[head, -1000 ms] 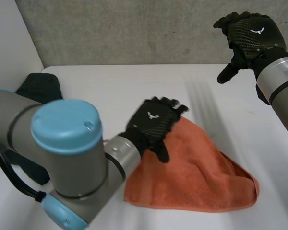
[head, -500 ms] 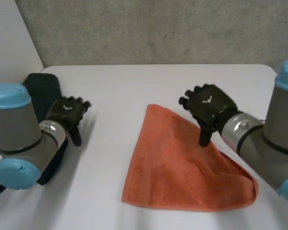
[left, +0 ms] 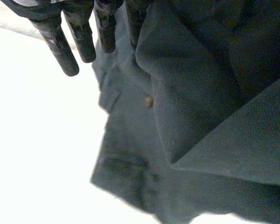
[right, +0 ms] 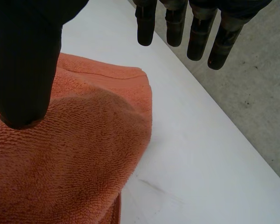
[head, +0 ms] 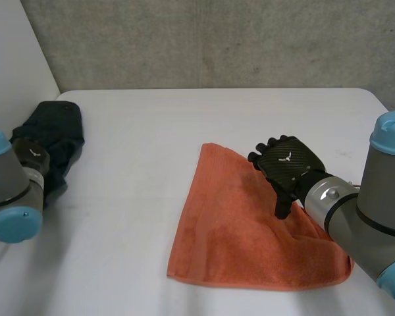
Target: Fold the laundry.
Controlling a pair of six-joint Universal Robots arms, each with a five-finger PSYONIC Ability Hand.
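Observation:
An orange towel [head: 250, 237] lies folded on the white table [head: 145, 118], right of the middle. My right hand [head: 286, 161] hovers over its far right edge, open, thumb pointing down at the cloth. In the right wrist view the thumb [right: 23, 60] hangs just above the orange towel [right: 74, 163], the straight fingers [right: 177, 23] reaching past the towel's edge over bare table. At the table's left side my left hand [head: 31, 153] is over a dark garment [head: 56, 128]. The left wrist view shows its fingers [left: 60, 51] straight above the dark garment [left: 191, 93], holding nothing.
A grey concrete wall [head: 217, 39] runs behind the table's far edge. The dark garment lies crumpled at the table's left edge. Bare table lies between the garment and the towel.
My left hand left the orange towel and swung left to the dark garment. My right hand came down from high at the right onto the towel's far right edge.

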